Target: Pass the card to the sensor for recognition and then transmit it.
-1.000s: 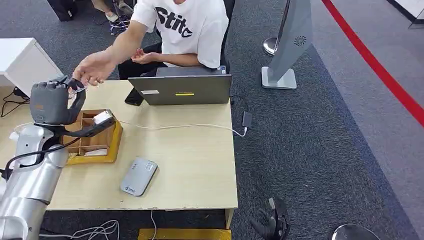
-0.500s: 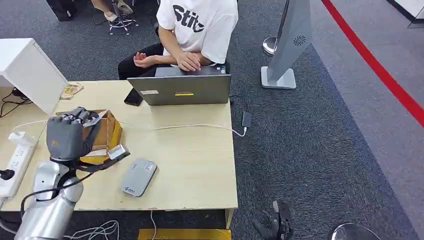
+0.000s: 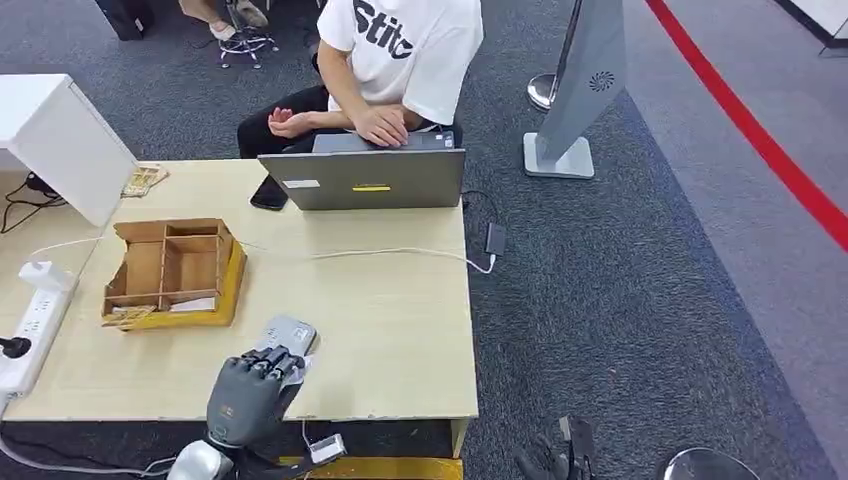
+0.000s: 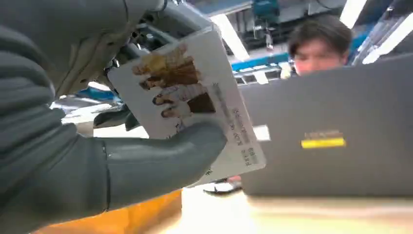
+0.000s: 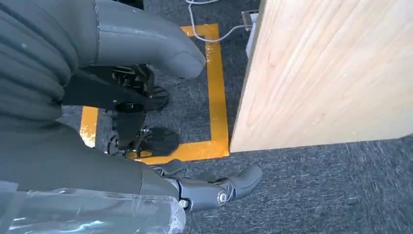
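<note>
At lower left of the head view, the left hand [image 3: 250, 395] pinches the card [image 4: 195, 100], apparently just above the grey card reader [image 3: 283, 338]. The right hand [image 5: 160, 161] hangs empty, fingers apart. Farther back sit a divided wooden tray [image 3: 175, 272] and a laptop [image 3: 362, 180].

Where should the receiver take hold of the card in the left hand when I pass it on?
Probably by the card's free printed edge, coming from the laptop side. The left hand presses its thumb across the card's face, with the hand behind the opposite end. The strip with the small print sticks out past the thumb, so it can be pinched there.
</note>
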